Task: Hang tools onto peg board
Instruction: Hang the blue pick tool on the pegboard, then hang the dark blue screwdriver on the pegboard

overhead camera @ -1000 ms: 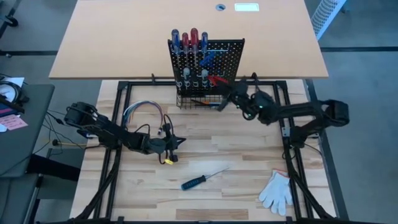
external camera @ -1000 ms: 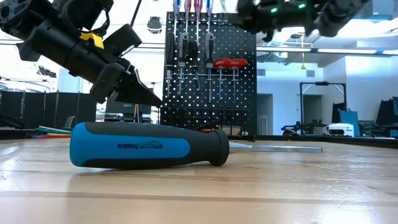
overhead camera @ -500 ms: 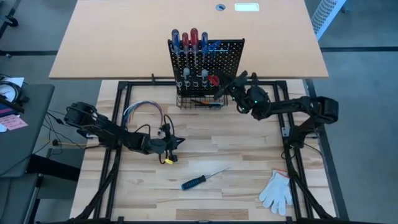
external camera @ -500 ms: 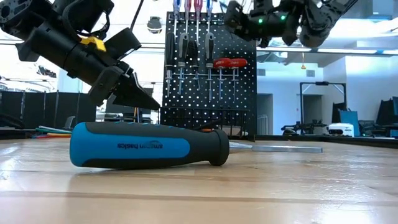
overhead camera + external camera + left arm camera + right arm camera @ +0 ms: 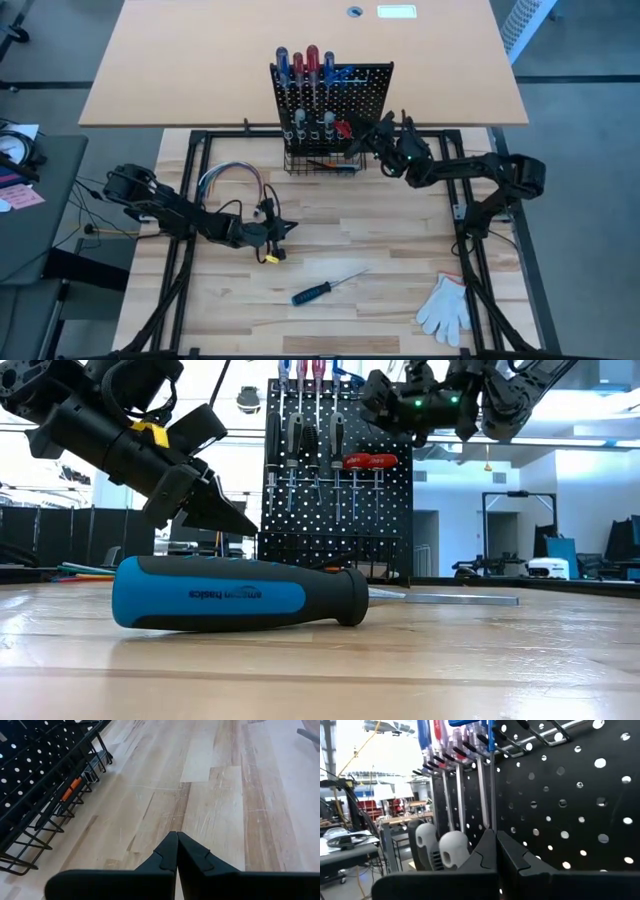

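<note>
The table point(image 5: 400, 270) carries everything, and the peg board point(image 5: 365, 85) stands upright at its far edge so that tools hang within reach of either arm. Most of the tools already hang there: screwdrivers point(image 5: 311, 62) sit handle-up in the ring holders, and red-handled pliers point(image 5: 369, 461) hang on the board's right side. A wire basket point(image 5: 318, 163) at the board's base holds a few smaller pieces.

My right gripper point(image 5: 375, 133) is raised at the board's right edge, fingers closed on the thin shaft of a blue-handled tool, close to the pliers. I judge it sits here because that is the side of the board it tends.

My left gripper point(image 5: 283, 228) hangs low over the middle of the table, left of centre, closed on nothing, beside a looped wire bundle point(image 5: 232, 176).

One blue-handled screwdriver point(image 5: 311, 292) lies flat near the front of the table, not yet hung. I judge it the next job, and the left gripper is the nearer one. It must open first.

A white glove point(image 5: 445, 307) lies at near right.
</note>
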`<state>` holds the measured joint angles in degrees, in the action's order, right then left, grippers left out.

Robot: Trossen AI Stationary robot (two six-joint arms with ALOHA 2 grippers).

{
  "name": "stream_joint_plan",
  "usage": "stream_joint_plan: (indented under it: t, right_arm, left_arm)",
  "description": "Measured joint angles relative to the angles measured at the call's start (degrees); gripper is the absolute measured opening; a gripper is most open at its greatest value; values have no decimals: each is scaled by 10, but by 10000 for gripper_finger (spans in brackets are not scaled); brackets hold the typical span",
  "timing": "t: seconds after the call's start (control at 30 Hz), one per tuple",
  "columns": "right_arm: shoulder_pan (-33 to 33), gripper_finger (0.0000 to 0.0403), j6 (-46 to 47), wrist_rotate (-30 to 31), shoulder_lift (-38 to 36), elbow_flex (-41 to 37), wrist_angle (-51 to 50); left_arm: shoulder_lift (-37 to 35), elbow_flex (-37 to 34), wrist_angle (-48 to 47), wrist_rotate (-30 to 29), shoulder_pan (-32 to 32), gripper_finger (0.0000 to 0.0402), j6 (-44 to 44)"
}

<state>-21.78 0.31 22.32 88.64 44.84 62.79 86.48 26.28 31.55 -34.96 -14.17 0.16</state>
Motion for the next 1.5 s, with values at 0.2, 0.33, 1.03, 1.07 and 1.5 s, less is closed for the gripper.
stream_joint_plan:
  t: [0.2,0.33,1.03,1.07,1.5]
  right_arm:
    - [-11,0,12,-2,12,0,-34]
    - [-13,4,13,-4,31,1,-28]
    - [20,180,-108,-1,24,-1,-67]
    - [27,187,-124,0,15,-1,-72]
    - [131,197,-184,8,-153,-1,-303]
  left_arm:
    - [0,0,0,0,0,0,0]
    - [0,0,1,0,0,0,0]
    - [0,0,-2,0,0,0,0]
    - [0,0,-2,0,0,0,0]
    - [0,0,-5,0,0,0,0]
